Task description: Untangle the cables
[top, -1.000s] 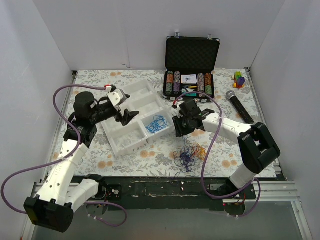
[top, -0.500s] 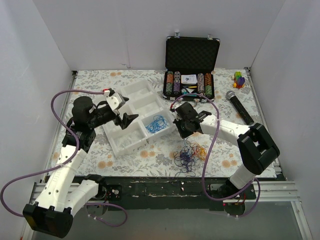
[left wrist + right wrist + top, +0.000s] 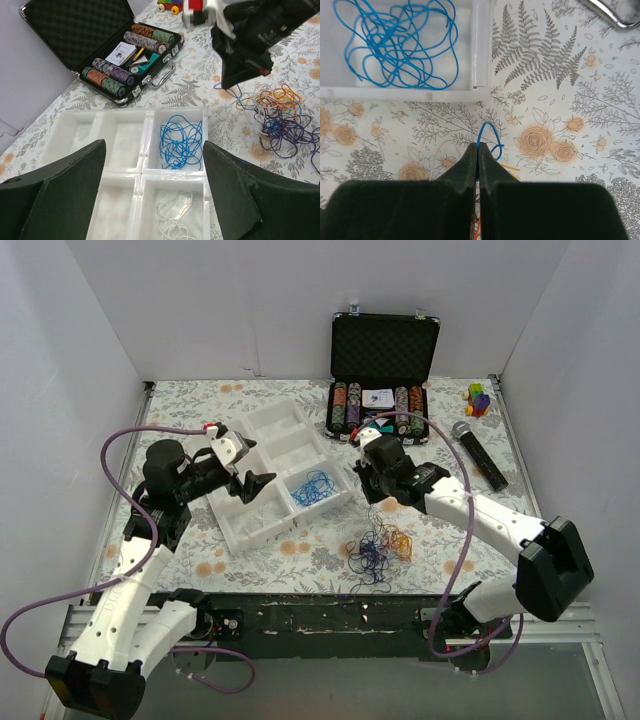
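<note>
There are three lots of cable: one mixed-colour tangle [image 3: 380,545], one blue coil [image 3: 316,487] and one white coil [image 3: 172,215]. One white tray [image 3: 280,435], one black chip case [image 3: 385,345], one microphone [image 3: 480,453] and one block toy [image 3: 479,399] make up the rest

Far left of table [image 3: 190,400]: bare cloth is left open behind the tray [image 3: 285,445].
Near strip: open cloth is bounded on the right by the tangle of cables [image 3: 380,545].
Tray's right corner: blocked by the right gripper [image 3: 370,488], clamped on a blue strand [image 3: 488,123].
Far right: taken up by the chip case [image 3: 385,345] and microphone [image 3: 480,452].
Over the tray: occupied by the left gripper [image 3: 250,483], jaws spread wide.
</note>
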{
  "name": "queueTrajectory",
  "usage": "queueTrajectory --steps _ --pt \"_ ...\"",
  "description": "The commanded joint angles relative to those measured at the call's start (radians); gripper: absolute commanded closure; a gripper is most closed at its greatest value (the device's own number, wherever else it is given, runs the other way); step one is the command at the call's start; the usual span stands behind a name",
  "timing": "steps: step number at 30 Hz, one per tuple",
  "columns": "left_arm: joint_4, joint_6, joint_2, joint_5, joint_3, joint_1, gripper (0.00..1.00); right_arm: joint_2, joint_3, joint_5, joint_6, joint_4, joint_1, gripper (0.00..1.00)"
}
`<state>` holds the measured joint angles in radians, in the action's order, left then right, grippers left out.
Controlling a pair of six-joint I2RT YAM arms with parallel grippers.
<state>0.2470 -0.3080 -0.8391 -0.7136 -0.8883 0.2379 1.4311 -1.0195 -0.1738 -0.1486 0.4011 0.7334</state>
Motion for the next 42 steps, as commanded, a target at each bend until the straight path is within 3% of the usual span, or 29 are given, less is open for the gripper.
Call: queueTrajectory --steps 1,12,16,26,34,42 --pt "-0.012 -0.009 0.028 0.006 0.023 0.003 0.21 -0.128 -0.037 0.016 0.017 -0.097 0.003 0.99" --pt "-0.067 -0.060 -0.006 -0.083 0.061 0.014 0.20 -0.380 -0.051 0.236 -0.009 -0.189 0.004 0.99" --pt "-0.104 -0.066 -0.060 -0.083 0.031 0.095 0.20 -0.440 -0.062 0.344 -0.028 -0.200 0.008 0.99" --pt "-0.147 -0.065 -0.244 -0.113 -0.067 0.304 0.15 -0.517 -0.076 0.462 -0.078 -0.246 0.011 0.99" --pt "-0.222 -0.155 -0.302 -0.155 -0.121 0.354 0.15 -0.492 -0.238 0.523 -0.094 -0.268 0.011 0.99" --pt "-0.277 -0.249 -0.345 -0.210 -0.196 0.390 0.16 -0.491 -0.261 0.580 -0.151 -0.358 0.011 0.99"
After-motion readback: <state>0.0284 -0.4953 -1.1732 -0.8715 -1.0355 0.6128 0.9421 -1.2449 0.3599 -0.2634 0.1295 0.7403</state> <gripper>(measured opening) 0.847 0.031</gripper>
